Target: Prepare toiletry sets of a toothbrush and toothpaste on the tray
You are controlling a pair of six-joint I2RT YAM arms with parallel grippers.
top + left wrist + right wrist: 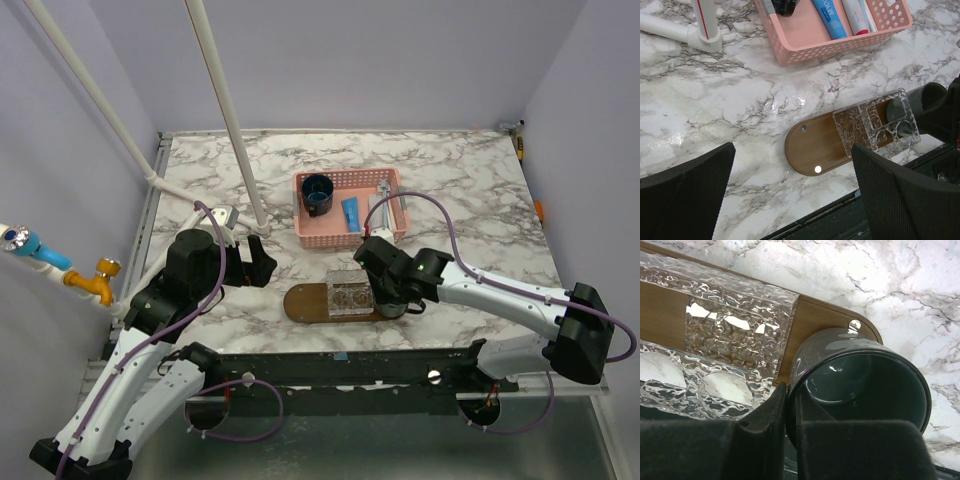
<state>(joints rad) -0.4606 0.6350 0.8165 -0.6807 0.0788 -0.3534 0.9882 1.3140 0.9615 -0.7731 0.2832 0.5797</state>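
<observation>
The right jaws are pinching the wall of a dark cup (pixel 860 375) at the right end of the tray (pixel 812 145) — just beside the clear textured holder (pixel 860 125) sitting on it. The left jaws are hanging spread wide above the marble worktop (pixel 715 95), left of the tray. A blue toothpaste tube (pixel 829 17) is lying in the pink basket (pixel 335 232) beyond the tray.
</observation>
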